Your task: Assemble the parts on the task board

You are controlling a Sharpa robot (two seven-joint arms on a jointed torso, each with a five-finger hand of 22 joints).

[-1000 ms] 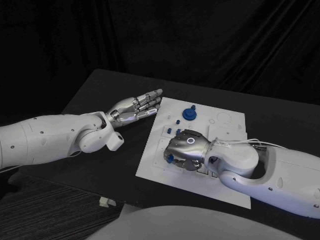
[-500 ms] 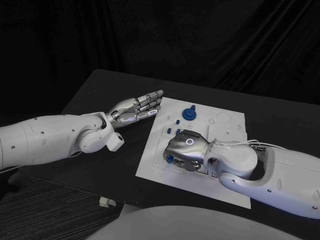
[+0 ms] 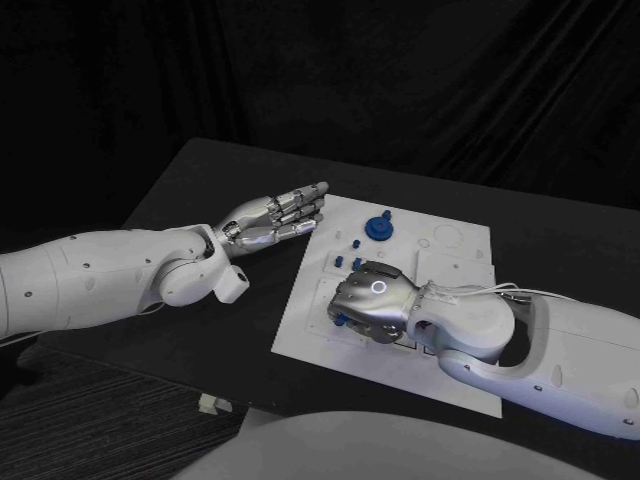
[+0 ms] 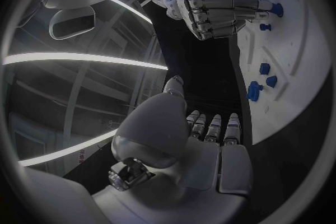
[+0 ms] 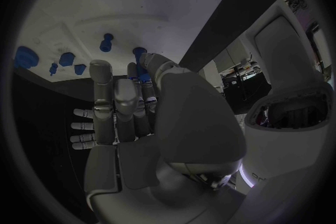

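The white task board (image 3: 460, 236) lies in the middle of the black table. My right hand (image 3: 366, 300) hovers over the board's near left area, fingers curled down over a small blue part (image 3: 338, 320). The left wrist view shows that hand (image 4: 213, 8) with the blue part (image 4: 276, 9) at its fingertips. A larger round blue part (image 3: 382, 227) stands at the board's far side, and small blue parts (image 3: 352, 262) sit between it and my right hand. My left hand (image 3: 277, 215) hovers open and flat beside the board's far left corner, holding nothing.
The black table (image 3: 219, 180) extends to the left of the board under my left arm. Its edge drops to the floor at the near left. More blue parts (image 5: 66, 59) stand on the board ahead of my right hand.
My right hand has stayed in place, still curled over the blue part. The left hand has stayed in place.
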